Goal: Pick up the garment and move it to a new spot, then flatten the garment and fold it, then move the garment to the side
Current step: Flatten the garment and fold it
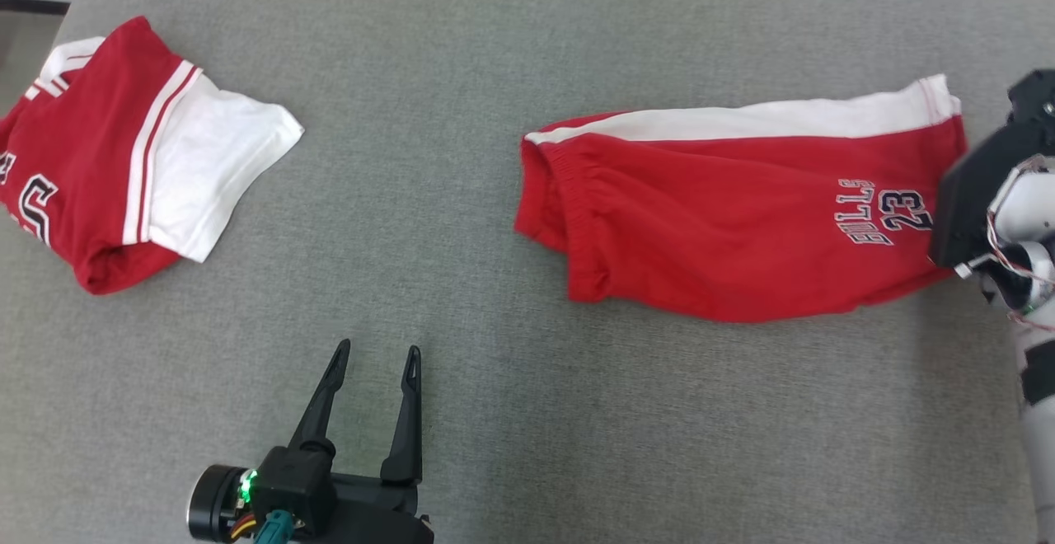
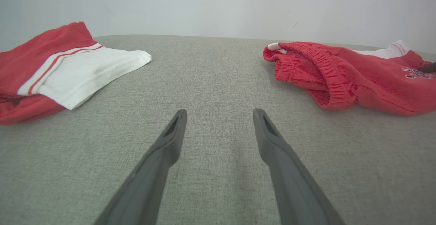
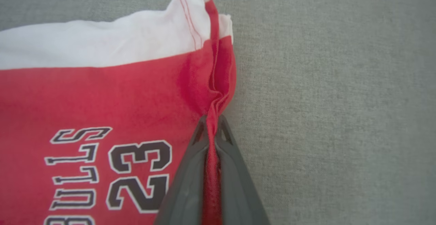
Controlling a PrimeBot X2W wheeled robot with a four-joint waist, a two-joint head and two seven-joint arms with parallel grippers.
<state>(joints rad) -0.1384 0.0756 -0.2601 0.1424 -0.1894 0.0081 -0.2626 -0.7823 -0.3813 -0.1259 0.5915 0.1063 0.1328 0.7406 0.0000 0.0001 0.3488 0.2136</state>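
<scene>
The grey surface (image 1: pixel 461 74) carried the red shorts (image 1: pixel 725 222), with a folded jersey (image 1: pixel 124 157) well apart beyond their waistband end. My right pincer (image 3: pixel 212 120) was clamped on the shorts' bunched hem beside the number print. My left pincer (image 1: pixel 377 349) stood wide, short of the waistband.

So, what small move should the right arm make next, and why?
Probably lift a little: the right fingers are shut on the bunched hem of the red shorts, which lie on the grey surface. The left fingers are open and hold nothing.
</scene>
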